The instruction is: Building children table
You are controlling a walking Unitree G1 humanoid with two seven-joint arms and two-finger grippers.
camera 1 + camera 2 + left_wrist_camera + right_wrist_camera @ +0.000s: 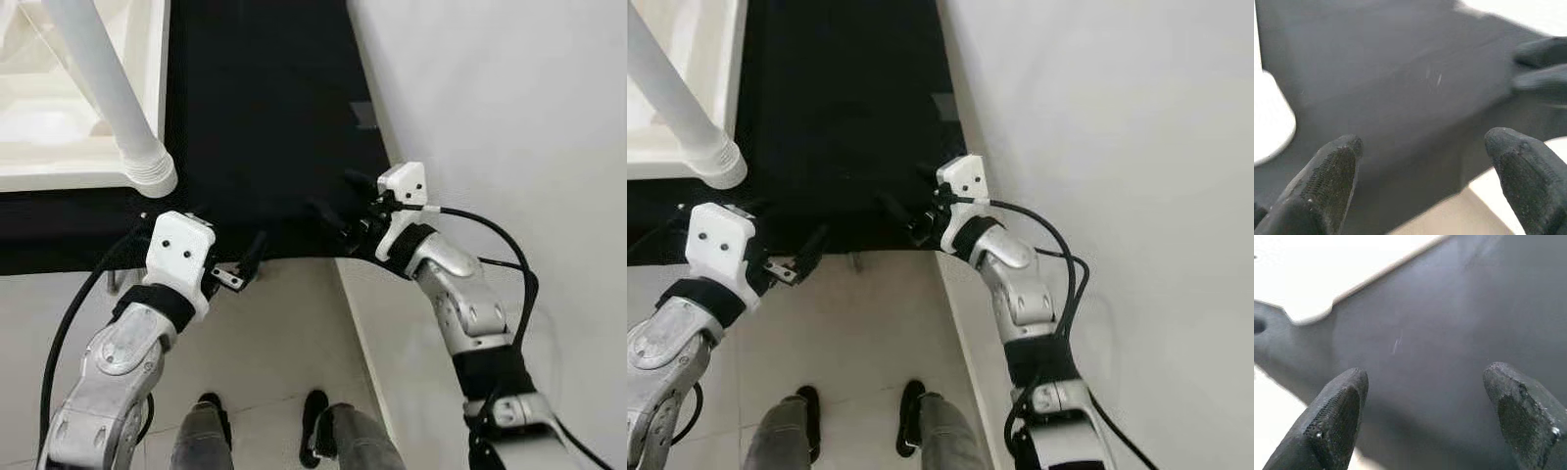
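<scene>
Flanking the black mat's (pixel 265 117) near edge, both tools—left (pixel 1422 171), right (pixel 1425 411)—gape wide, beside a white table leg (pixel 108 93).

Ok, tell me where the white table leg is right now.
The white table leg is at the upper left of the eye views, standing up from the white tabletop with its ribbed end at the near right corner, just ahead of the left gripper.

White leg (pixel 108 93): top cut off by the picture's edge.
White tabletop (pixel 59 147): runs out of view, partly shown.
Black mat (pixel 1415 83): blurred in both wrist views.
Left end effector (pixel 245 262): fingertips lost against the mat.
</scene>
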